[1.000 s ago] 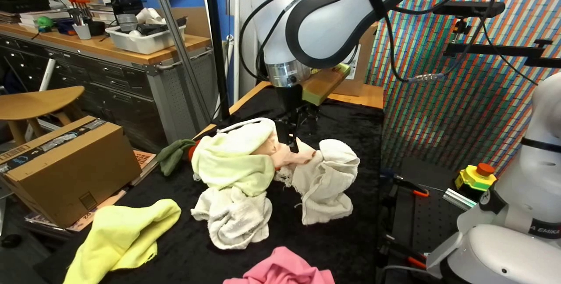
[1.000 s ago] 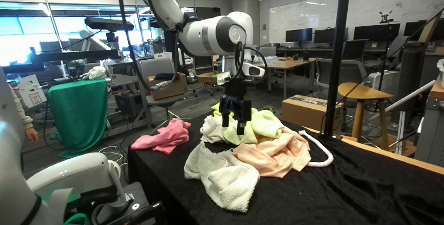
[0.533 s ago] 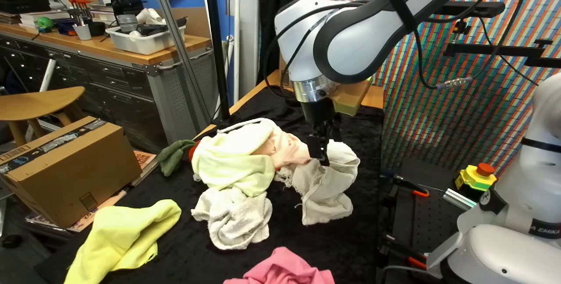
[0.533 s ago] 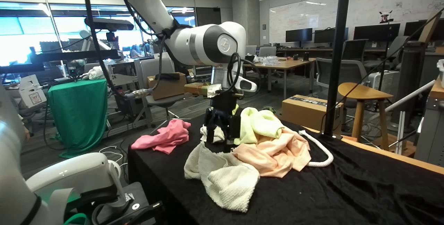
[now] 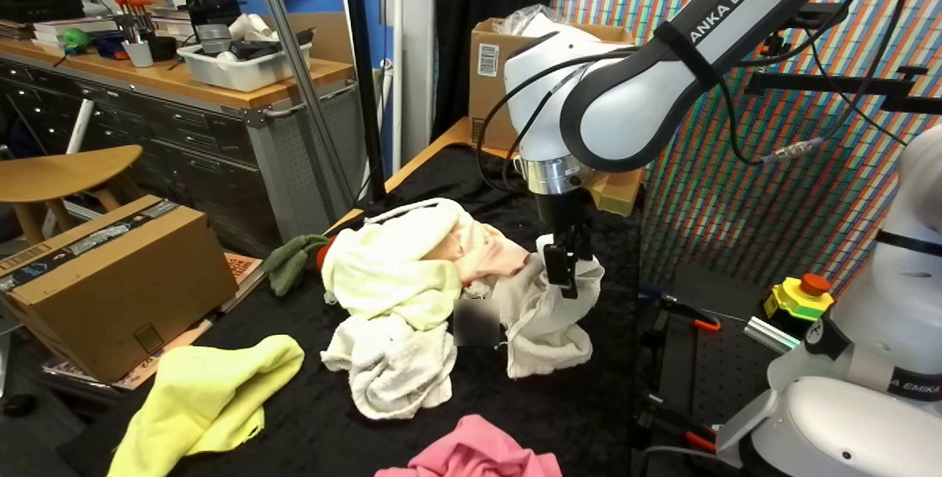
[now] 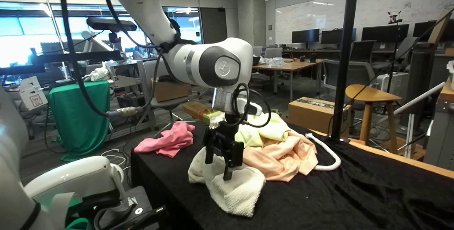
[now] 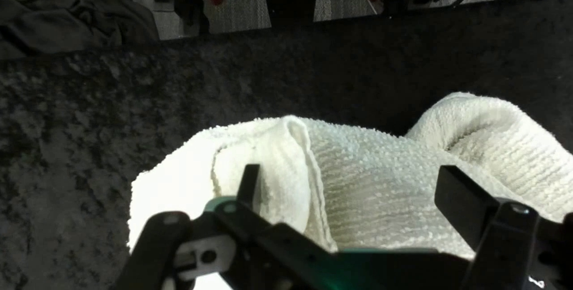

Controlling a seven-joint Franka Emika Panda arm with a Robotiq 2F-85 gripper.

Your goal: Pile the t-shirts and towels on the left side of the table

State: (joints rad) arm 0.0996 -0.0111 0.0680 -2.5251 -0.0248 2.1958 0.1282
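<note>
Centrally, claw (image 6: 218, 168) spread over a ribbed white towel (image 6: 236, 191), peach cloth (image 6: 283, 157) beside it, pale-green cloth (image 6: 264, 131) adjoining the peach, pink cloth (image 6: 166, 140) apart, black-draped worktop (image 6: 347, 201) beneath.

Robotics lab, by our reading, with workshop and office traits. We list: jointed robot arm (image 5: 625, 115), white, in both exterior views; emergency-stop button (image 5: 801, 297), red on a yellow housing; workbench (image 5: 163, 78), wood-topped, dark drawers (image 5: 199, 140) below; orange-handled tools (image 5: 134, 2), upright in a cup (image 5: 137, 55); whiteboard (image 6: 315, 14), faintly written on; monitors (image 6: 305, 36), several, in a row; mesh-backed chair (image 6: 360, 77), grey.
</note>
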